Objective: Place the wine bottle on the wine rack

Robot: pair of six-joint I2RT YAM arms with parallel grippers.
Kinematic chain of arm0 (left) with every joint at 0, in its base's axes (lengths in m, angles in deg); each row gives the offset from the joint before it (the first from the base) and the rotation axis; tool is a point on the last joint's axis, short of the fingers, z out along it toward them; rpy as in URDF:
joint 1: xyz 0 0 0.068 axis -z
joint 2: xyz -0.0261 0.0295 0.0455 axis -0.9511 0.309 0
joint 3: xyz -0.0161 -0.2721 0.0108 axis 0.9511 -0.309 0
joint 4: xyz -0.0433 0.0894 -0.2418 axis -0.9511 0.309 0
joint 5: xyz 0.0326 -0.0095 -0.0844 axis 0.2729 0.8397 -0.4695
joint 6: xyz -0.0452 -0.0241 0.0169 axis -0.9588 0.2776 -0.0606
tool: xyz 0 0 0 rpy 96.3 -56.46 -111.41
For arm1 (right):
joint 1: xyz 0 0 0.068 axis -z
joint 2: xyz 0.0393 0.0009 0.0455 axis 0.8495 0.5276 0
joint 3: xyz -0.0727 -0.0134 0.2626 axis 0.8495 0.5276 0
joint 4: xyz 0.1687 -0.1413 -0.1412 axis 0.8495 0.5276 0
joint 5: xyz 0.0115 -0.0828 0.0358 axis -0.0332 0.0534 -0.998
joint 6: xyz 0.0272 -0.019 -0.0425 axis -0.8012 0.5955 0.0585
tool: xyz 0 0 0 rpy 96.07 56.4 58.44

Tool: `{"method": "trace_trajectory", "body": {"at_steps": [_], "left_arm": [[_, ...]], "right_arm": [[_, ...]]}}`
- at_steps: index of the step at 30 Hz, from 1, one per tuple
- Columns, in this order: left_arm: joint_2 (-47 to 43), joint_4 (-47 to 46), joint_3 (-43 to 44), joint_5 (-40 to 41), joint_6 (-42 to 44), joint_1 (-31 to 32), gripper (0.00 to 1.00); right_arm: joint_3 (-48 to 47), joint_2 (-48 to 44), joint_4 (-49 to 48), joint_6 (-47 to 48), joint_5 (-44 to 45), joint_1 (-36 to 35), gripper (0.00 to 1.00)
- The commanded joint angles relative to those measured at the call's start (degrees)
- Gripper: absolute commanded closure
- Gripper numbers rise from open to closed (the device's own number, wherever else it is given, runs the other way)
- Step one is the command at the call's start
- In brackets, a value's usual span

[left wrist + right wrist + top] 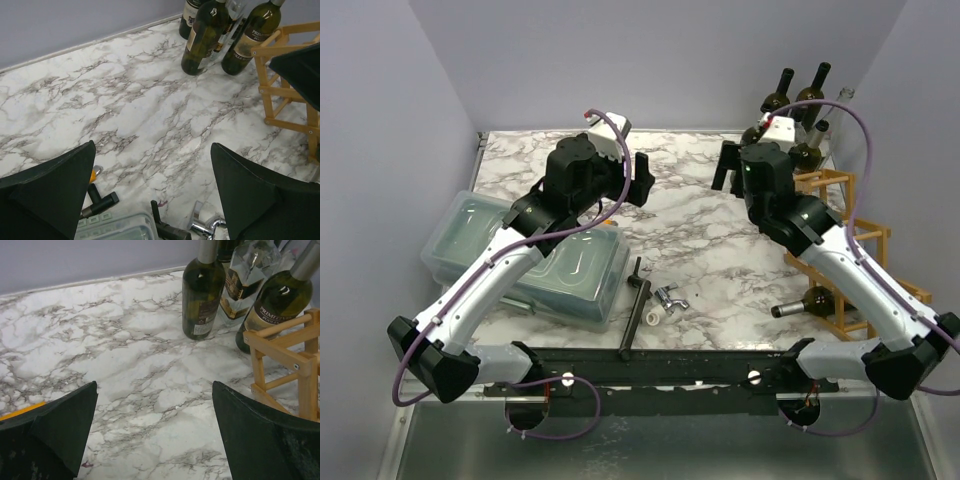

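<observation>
Several dark green wine bottles [810, 95] stand upright in the back right corner, with a clear glass bottle [247, 277] among them. The light wooden wine rack [865, 240] runs along the right edge, and one bottle [807, 300] lies in a low cell. My left gripper [641, 178] hovers open over the marble mid-table, and in its wrist view the bottles [202, 37] and rack [285, 75] lie ahead of the open gripper [152, 190]. My right gripper [725, 165] is open too, short of the bottles. Its wrist view shows a bottle [202, 295] and the rack [295, 355] beyond the empty gripper [155, 430].
A clear plastic lidded bin [530, 255] lies at the left under my left arm. A black T-shaped tool [635, 310], a chrome fitting [670, 297] and a small white piece [653, 317] lie near the front. Walls close the back and sides.
</observation>
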Motion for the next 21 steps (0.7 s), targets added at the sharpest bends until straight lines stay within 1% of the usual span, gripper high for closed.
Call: {"method": "trace_trajectory", "body": {"at_steps": [1,4,8,10,17,21], "left_arm": [[-2.28,-3.34,-2.06,1.82,0.69,0.7,0.01],[-2.42,-3.65,-2.8,3.34,0.89,0.84,0.01],[-2.09,-4.29,-3.4,3.07,-0.07,0.89,0.01],[-1.82,-4.68,-3.8,2.8,-0.62,0.93,0.01],[-0.94,-5.42,-4.47,2.25,-1.12,1.21,0.01],[0.0,-6.9,-5.7,0.49,0.1,1.19,0.01]], "right_arm": [[-0.03,5.33,-7.24,5.43,3.43,-0.08,0.0],[-1.86,9.01,-11.02,9.78,5.03,0.97,0.0],[-6.49,13.85,-12.18,9.24,0.16,7.52,0.0],[-8.51,16.08,-12.99,9.68,-0.81,9.95,0.0],[-16.0,24.94,-17.72,14.18,-1.29,15.95,0.03],[-17.46,28.38,-22.56,16.41,-3.08,18.81,0.04]]}}
